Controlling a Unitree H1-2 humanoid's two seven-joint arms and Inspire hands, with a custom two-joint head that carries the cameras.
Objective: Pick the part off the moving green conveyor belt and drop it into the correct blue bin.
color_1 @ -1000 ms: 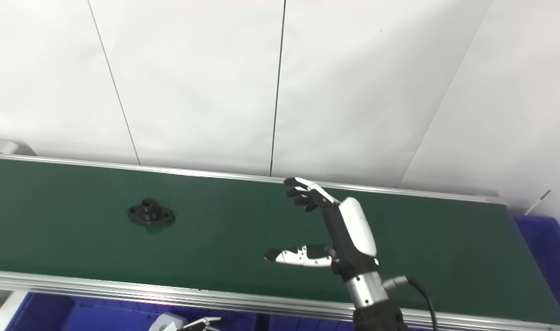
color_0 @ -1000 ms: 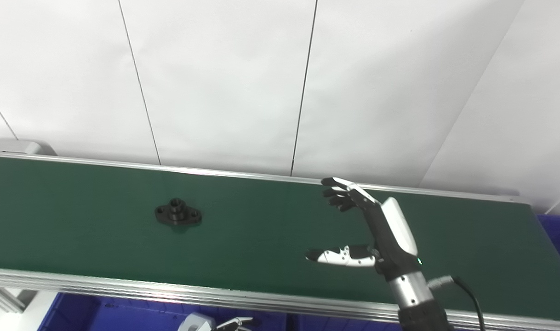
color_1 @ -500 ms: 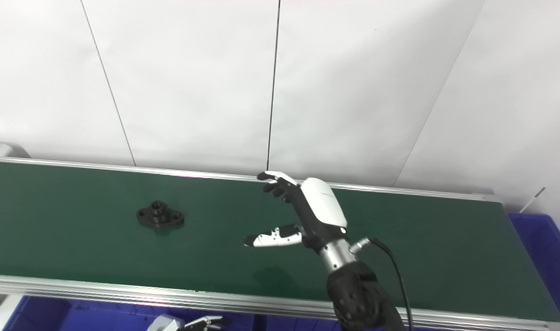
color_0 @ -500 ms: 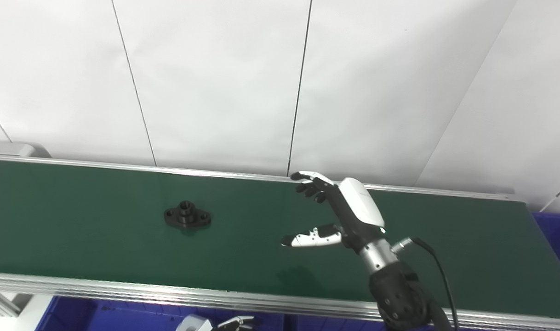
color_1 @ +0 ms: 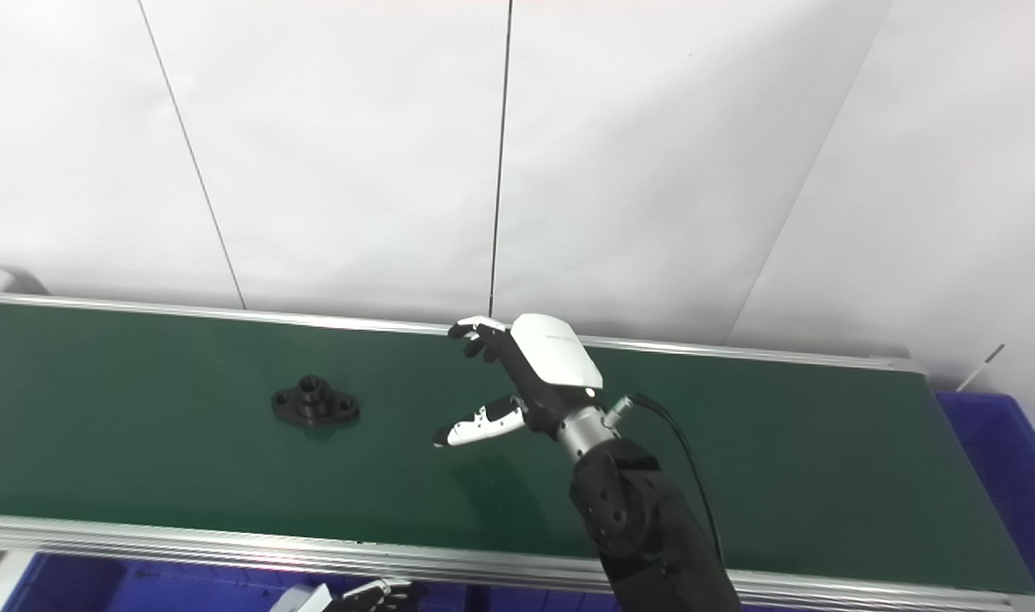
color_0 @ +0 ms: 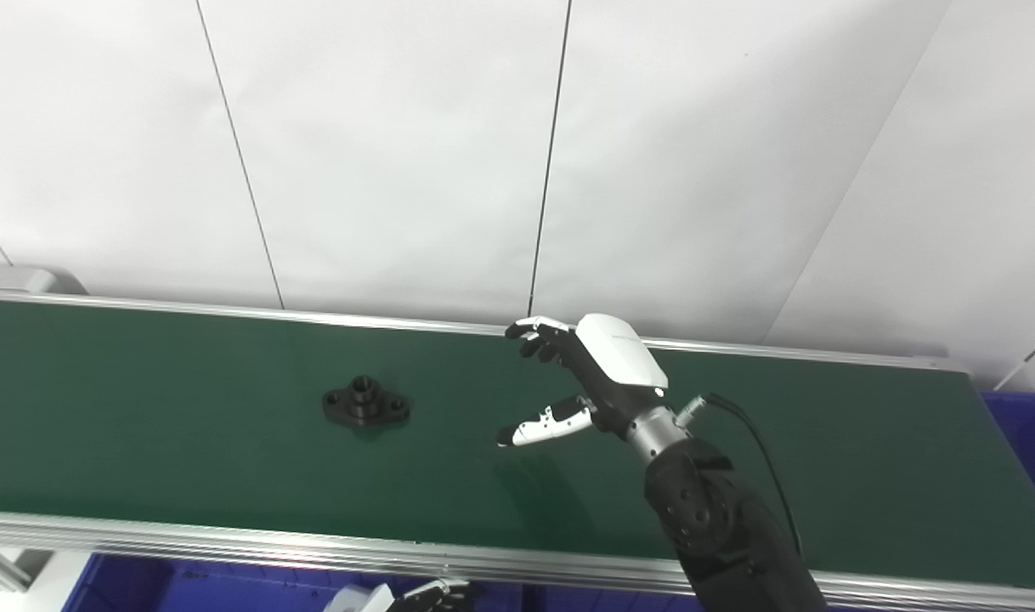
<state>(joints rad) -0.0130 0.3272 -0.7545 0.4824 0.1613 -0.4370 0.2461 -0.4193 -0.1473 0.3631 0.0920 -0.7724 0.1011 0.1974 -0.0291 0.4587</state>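
Observation:
A black flanged part (color_0: 365, 404) with a raised round hub lies flat on the green conveyor belt (color_0: 186, 459), left of centre. My right hand (color_0: 581, 374) hovers above the belt to the part's right, open, thumb stretched toward the part and fingers spread near the far rail. A gap of bare belt separates it from the part. Only the fingertips of my left hand (color_0: 428, 592) peek in at the bottom edge, below the belt's near rail; its state is unclear.
Aluminium rails (color_0: 229, 544) edge the belt front and back. Blue bins show below the near rail (color_0: 186, 586) and past the belt's right end (color_0: 1027, 425). White wall panels rise behind the belt.
My right hand has reached forward and leftward over the belt, nearer the part. The part has drifted rightward on the belt. The view has shifted slightly.

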